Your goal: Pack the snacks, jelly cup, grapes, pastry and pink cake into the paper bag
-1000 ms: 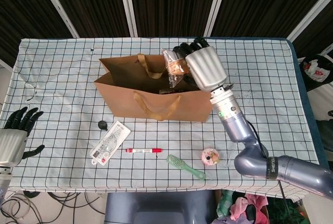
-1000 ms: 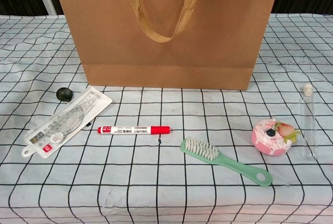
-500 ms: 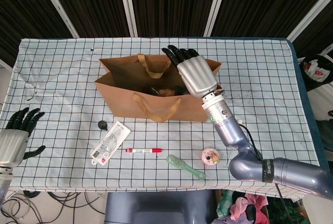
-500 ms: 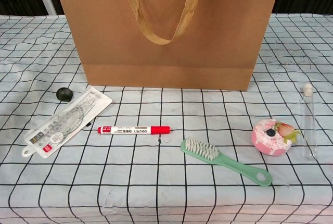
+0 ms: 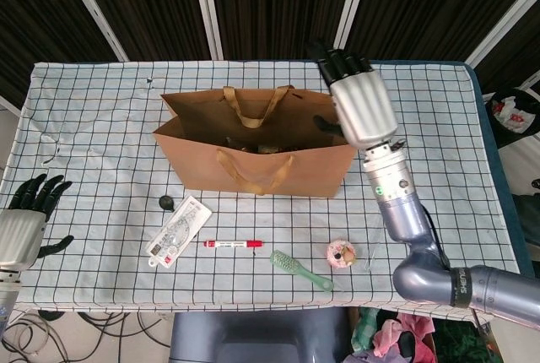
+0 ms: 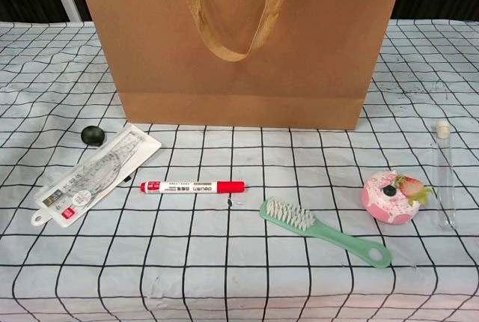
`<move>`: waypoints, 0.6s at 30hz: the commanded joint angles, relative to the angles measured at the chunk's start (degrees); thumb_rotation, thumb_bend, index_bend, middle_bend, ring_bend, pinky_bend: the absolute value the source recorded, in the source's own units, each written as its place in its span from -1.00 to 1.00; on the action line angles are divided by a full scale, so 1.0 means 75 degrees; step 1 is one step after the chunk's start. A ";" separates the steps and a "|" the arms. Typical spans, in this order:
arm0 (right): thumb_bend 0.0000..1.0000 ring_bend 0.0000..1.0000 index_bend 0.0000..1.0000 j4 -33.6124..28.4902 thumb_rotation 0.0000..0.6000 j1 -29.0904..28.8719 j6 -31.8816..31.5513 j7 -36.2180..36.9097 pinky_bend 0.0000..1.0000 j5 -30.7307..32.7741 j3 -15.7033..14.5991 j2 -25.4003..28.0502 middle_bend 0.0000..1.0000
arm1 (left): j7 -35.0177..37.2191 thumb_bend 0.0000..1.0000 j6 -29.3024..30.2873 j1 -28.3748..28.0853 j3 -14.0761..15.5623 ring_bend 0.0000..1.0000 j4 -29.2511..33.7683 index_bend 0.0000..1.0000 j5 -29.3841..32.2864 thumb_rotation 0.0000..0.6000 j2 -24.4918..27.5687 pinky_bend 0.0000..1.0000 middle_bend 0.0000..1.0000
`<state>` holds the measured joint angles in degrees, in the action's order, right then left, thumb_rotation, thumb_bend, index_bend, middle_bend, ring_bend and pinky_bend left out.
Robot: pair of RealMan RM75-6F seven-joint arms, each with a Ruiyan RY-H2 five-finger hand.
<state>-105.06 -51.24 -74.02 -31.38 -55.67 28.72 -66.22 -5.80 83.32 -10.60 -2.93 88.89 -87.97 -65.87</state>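
Right robot hand (image 5: 361, 108) raised above paper bag's (image 5: 253, 156) right end toward tabletop's far edge, fingers extended, empty. Left robot hand (image 5: 25, 211) spread at left edge. Pink cake (image 6: 393, 196) near front edge.

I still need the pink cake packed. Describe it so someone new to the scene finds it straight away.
Start at the paper bag in the middle of the table, then look in front of its right corner, near the table's front edge. The pink cake sits there between the green brush and a clear tube. It is the only small, round, pink thing, topped with a strawberry.
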 commanded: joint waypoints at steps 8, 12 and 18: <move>-0.70 -0.60 -0.85 -0.0193 1.00 0.2161 -0.0613 -0.0280 -0.53 0.0724 -0.0917 0.1718 -0.77 | -0.0035 -0.81 -0.0053 -0.0024 0.0016 -0.99 0.0018 -0.71 -0.0004 1.00 -0.0015 -0.82 -0.83; -0.69 -0.60 -0.85 -0.0492 1.00 0.2551 0.0303 -0.0245 -0.53 0.1208 -0.1501 0.2246 -0.77 | -0.0058 -0.81 -0.0066 -0.0033 0.0006 -0.99 -0.0001 -0.71 0.0017 1.00 -0.0033 -0.82 -0.83; -0.69 -0.60 -0.85 -0.1128 1.00 0.2701 0.1687 -0.0114 -0.54 0.1292 -0.2098 0.2992 -0.77 | -0.0103 -0.81 -0.0078 -0.0041 -0.0003 -0.99 0.0003 -0.71 0.0039 1.00 -0.0057 -0.82 -0.83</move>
<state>-110.61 -32.08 -66.43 -32.33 -46.62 16.17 -47.16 -6.54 82.76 -10.90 -2.96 88.92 -87.69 -66.27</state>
